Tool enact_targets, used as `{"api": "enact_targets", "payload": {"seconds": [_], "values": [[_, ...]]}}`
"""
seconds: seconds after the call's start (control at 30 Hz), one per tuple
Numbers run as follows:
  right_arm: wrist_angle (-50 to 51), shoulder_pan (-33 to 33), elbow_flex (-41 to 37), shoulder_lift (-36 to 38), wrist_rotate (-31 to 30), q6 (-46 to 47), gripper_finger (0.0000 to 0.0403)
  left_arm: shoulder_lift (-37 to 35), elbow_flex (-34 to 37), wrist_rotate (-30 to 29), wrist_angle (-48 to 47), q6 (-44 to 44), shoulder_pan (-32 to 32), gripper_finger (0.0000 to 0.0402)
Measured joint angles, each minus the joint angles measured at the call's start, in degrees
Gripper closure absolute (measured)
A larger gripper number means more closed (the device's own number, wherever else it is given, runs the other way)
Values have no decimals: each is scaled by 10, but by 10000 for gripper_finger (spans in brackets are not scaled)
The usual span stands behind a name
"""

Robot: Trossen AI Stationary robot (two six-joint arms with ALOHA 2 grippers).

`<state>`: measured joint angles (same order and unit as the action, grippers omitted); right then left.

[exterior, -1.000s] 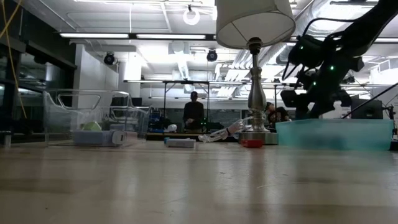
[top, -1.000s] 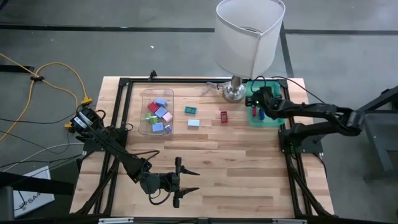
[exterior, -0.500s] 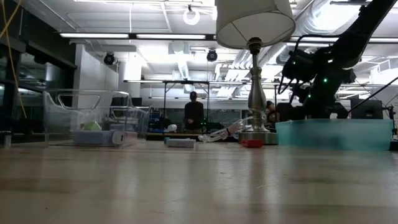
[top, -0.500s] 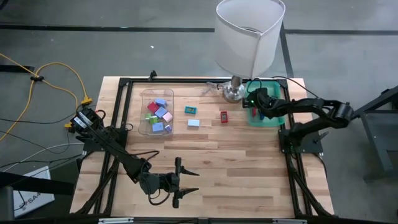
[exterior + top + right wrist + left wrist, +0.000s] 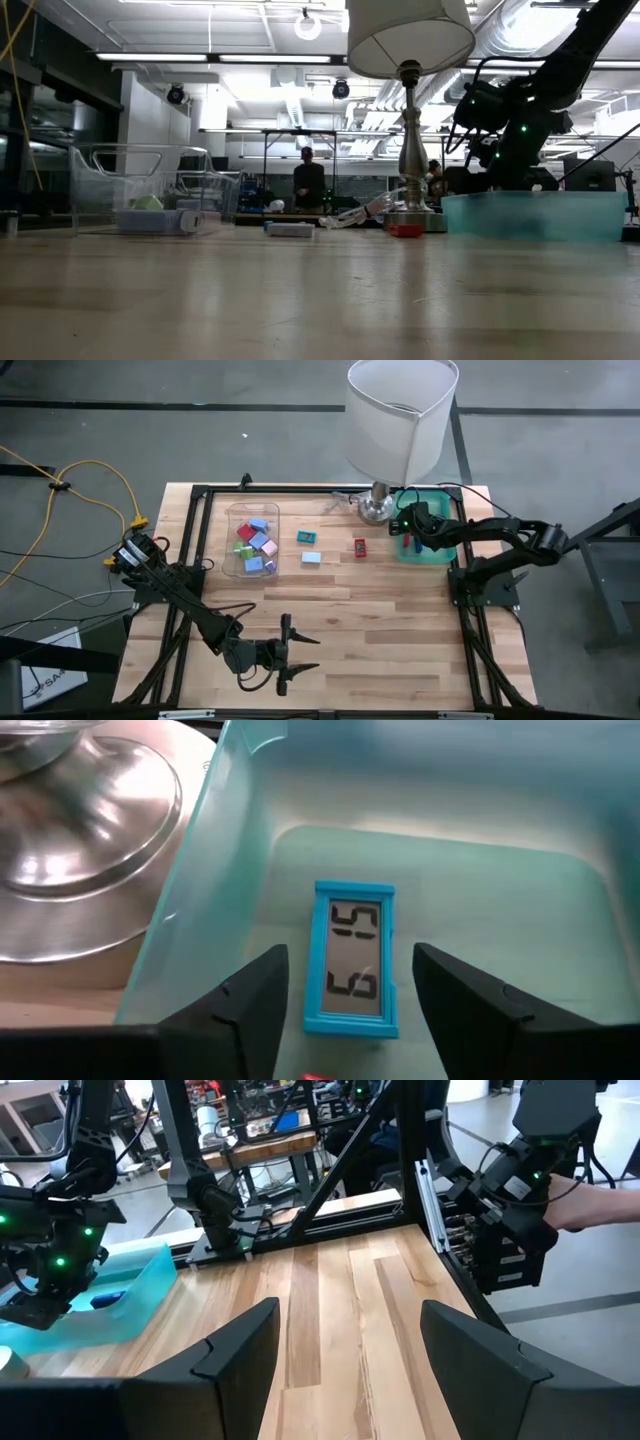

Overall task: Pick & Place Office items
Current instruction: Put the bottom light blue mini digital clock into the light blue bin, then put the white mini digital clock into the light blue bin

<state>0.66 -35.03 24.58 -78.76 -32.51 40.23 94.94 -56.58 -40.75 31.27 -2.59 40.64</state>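
The right end effector [image 5: 340, 985] hovers open inside the teal bin [image 5: 215, 850] beside the lamp base [image 5: 80, 800], a small blue clock [image 5: 355, 958] lying free on the bin floor just ahead, its long axis running away between the fingers. Across the tabletop [image 5: 400, 630], the open left end effector [image 5: 300, 652] waits at the near edge, far from the red piece [image 5: 359, 547] and blue pieces [image 5: 310, 557].

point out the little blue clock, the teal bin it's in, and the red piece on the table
blue clock [image 5: 354, 958], right wrist view, its display face.
teal bin [image 5: 240, 820], right wrist view, side wall.
red piece [image 5: 360, 547], high view, its top.
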Motion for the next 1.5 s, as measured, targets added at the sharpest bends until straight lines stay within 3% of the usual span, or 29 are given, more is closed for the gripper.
{"api": "enact_targets", "payload": {"seconds": [0.3,0.53,0.73,0.9,1.17,1.5], "values": [[-1,0,0,26,2,-29,200,0,0,0,0,9,0,165],[1,0,0,114,7,-55,203,0,0,0,0,9,0,165],[21,0,0,203,69,-59,204,0,0,0,-1,9,0,165],[28,9,0,259,166,-60,207,0,0,-4,-14,9,2,165],[19,65,0,305,228,-60,217,-41,0,-88,-73,27,33,165],[-63,175,0,305,238,-68,218,-53,0,-90,-159,99,33,165]]}}
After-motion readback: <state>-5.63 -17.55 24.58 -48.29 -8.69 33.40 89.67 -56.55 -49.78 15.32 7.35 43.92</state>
